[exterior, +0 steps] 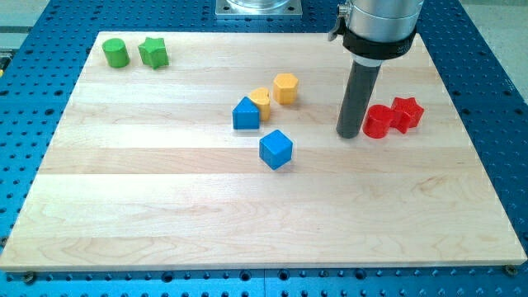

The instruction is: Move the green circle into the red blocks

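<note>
The green circle (115, 53) stands at the board's top left, with a green star (153, 52) just to its right. Two red blocks sit together at the view's right: a red round block (378, 122) and a red star (407, 113) touching it. My tip (349, 134) rests on the board just left of the red round block, close to it or touching. The tip is far from the green circle, across most of the board's width.
Near the middle stand a blue block with a peaked top (246, 114), a blue cube (275, 149), a yellow block (261, 101) and a yellow hexagon (285, 87). The wooden board (165, 223) lies on a blue perforated table (503, 99).
</note>
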